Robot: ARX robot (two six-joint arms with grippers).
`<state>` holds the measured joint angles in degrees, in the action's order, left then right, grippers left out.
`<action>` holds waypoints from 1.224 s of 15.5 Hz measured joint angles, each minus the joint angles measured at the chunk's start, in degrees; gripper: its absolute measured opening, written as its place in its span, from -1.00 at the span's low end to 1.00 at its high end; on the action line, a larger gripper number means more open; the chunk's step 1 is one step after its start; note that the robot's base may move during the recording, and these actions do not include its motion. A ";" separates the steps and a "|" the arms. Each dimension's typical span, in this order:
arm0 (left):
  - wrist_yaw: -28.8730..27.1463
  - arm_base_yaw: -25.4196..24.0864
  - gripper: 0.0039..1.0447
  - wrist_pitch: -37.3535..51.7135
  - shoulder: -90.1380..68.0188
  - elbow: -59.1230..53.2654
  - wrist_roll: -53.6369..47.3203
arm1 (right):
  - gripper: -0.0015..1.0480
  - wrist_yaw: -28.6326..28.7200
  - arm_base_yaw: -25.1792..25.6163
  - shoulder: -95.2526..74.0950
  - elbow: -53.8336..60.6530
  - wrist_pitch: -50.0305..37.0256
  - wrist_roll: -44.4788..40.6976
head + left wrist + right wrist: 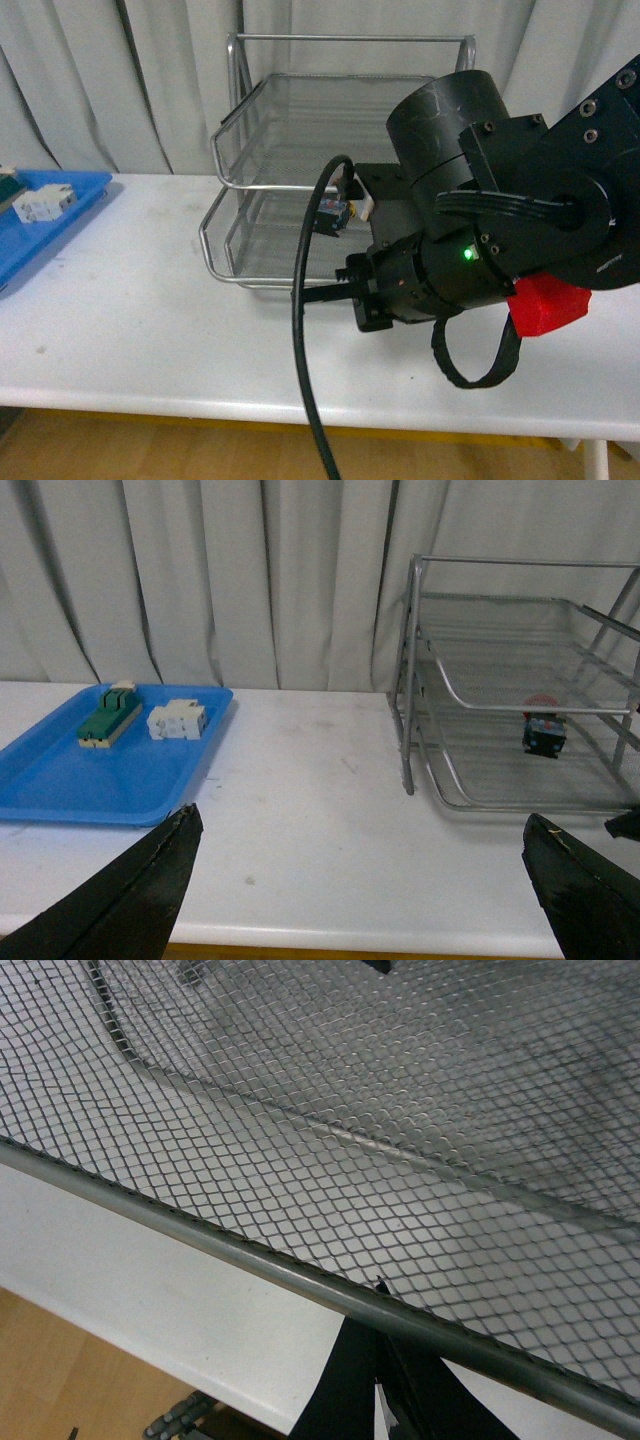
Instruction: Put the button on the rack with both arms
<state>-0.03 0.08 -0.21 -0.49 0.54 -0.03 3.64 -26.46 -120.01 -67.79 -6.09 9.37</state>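
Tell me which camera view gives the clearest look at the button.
The left wrist view: the button sits mostly unobstructed inside the rack, on a lower tier, red cap behind its dark body. The front view shows only part of it beside the right arm's black housing. The right wrist view shows only mesh, no button.

The rack [520,680] stood on the desk [310,780], well right of the tray [60,790]. The button [544,734] lay inside the rack. Two blocks [108,716] sat side by side in the tray.
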 joint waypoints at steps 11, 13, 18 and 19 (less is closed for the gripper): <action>0.02 -0.02 0.88 0.00 0.00 0.00 0.00 | -0.97 1.95 5.90 -9.70 -17.35 6.38 -3.61; 0.02 0.00 0.88 0.00 0.00 0.00 0.00 | -0.97 1.99 5.90 -9.73 -17.35 5.99 -3.89; 0.02 -0.02 0.88 0.00 0.00 0.00 0.00 | -0.97 6.36 6.43 -0.26 -6.49 0.70 0.39; 0.02 0.00 0.88 0.00 0.00 0.00 0.00 | -0.97 8.37 6.69 4.59 -1.92 -1.77 1.90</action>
<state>-0.01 0.08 -0.21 -0.49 0.54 -0.03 12.01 -19.77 -115.42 -69.71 -7.86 11.27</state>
